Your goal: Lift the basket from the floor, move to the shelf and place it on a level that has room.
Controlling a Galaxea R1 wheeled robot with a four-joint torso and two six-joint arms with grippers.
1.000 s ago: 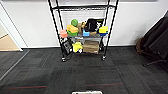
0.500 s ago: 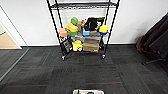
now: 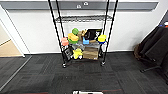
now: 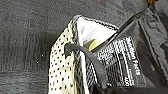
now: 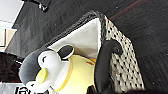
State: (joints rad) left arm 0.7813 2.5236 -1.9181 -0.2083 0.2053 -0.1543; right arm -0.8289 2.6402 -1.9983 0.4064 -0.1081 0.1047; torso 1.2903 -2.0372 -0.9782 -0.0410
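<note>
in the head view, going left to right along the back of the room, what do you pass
Doorway with tan wooden flooring → white wall → wire shelf loaded with colourful toys → more white wall → dark chair.

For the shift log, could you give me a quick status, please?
Basket seen close at both wrists, plush penguin inside. Shelf ahead across carpet floor. Basket gripped and lifted.

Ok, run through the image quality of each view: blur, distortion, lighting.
Head view: wide-angle bend, the shelf posts splaying outward toward the top; soft focus, flat even light, faint shadows under the shelf on the floor. Left wrist view: the basket close and blurred, its weave smeared; carpet streaked. Right wrist view: the penguin plush soft-edged but readable; bright patch at the doorway corner.
</note>
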